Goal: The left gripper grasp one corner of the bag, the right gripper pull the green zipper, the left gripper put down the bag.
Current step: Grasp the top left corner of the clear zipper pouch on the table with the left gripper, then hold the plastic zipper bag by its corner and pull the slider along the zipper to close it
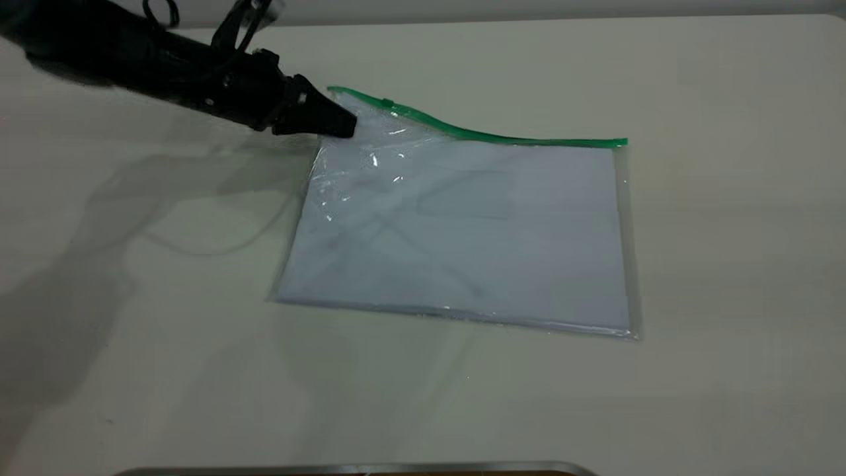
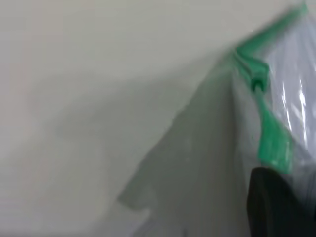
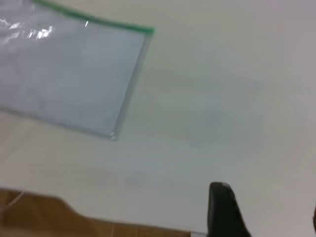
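The bag, a clear pouch with white sheets inside, lies on the table with its far left corner lifted. The green zipper runs along its far edge, and the small slider tab sits near the lifted corner. My left gripper is shut on that corner just below the zipper's end. In the left wrist view a black finger pinches the plastic under the green zipper. My right gripper is open and empty, off to the right of the bag, out of the exterior view.
The pale table stretches around the bag. A cutout with a metal-like rim is in the table's near edge. The near edge and brown floor show in the right wrist view.
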